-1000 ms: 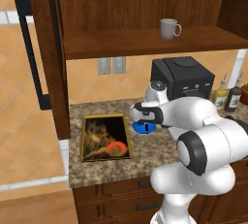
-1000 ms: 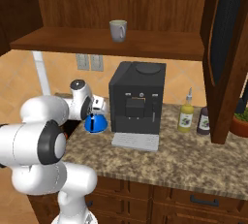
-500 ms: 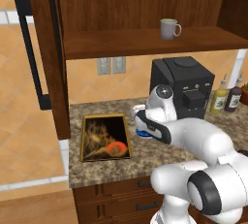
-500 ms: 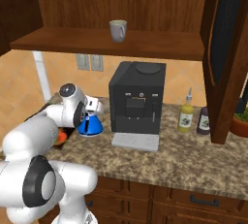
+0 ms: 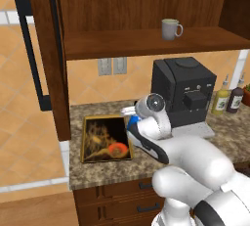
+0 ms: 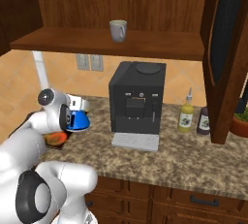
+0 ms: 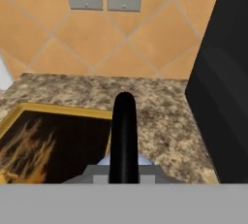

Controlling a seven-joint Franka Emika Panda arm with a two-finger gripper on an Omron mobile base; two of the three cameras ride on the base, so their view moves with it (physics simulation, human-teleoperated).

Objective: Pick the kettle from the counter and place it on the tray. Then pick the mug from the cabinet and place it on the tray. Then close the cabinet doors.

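Since a second ago the arm has swung toward the left of both base views, carrying the kettle [image 6: 77, 120] from beside the coffee machine [image 6: 137, 103] toward the tray [image 5: 106, 137].

Kettle: you see it as a blue cone at left-centre of the right base view, held off the counter [image 6: 184, 155], near the tray's right edge. In the left base view only a sliver of blue [image 5: 132, 121] peeks past the wrist. Judged rigid, small and light; the smooth cone would slip under a side pinch, so the arched black handle [image 7: 124, 136] is the place to take it. That handle runs up the bottom centre of the hand view.

Hand [image 6: 81, 105]: clamped on the handle, as far as the lift tells you; the fingers themselves are hidden, so you cannot read their gap.

Tray lies in the lower left of the hand view, gold rim just beside the handle.

Mug [image 5: 170, 28] waits on the cabinet shelf [image 5: 146, 41], upper right of the left base view.
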